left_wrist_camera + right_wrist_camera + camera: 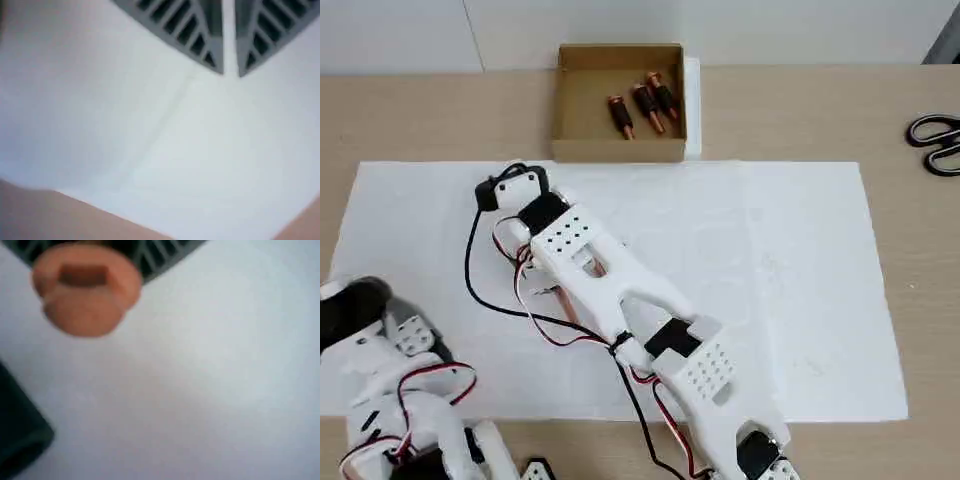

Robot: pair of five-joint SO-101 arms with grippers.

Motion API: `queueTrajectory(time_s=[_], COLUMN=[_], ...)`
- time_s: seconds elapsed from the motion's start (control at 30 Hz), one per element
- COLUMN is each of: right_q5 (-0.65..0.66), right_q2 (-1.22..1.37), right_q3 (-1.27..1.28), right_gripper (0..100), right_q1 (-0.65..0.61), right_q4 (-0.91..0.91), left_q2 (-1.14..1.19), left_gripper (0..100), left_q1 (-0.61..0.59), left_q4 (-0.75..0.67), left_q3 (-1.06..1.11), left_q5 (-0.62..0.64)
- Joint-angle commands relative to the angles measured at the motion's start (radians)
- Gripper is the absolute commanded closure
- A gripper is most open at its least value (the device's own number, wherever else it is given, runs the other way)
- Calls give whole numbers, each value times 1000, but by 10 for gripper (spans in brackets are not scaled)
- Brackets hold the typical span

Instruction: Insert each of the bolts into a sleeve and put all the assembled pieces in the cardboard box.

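One blurred bolt (85, 290), shank hidden

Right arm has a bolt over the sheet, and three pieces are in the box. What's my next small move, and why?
Probably ease the right gripper toward the dark piece at the edge of its wrist view, which may be a sleeve. The bolt sits in its jaws above the white sheet, not yet sleeved. The cardboard box holds three assembled pieces.
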Motion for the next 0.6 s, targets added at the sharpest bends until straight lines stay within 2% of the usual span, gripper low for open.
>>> queueTrajectory(time_s=[0.0, 0.13, 0.3, 0.57], right_q5=[66, 92, 94, 94], right_q2=[-15, -15, -10, -18], right_q3=[-51, -51, -51, -110], right_gripper=[991, 978, 858, 862], right_q1=[-5, -5, -5, 1], right_q4=[-13, -13, -5, 7], left_q2=[-9, -9, -9, -9], left_gripper=[994, 994, 994, 994], left_q1=[-75, -100, -100, -100], left_q4=[2, 3, 5, 5], left_q3=[-36, -36, -36, -38], left_q5=[-3, -3, -3, -2])
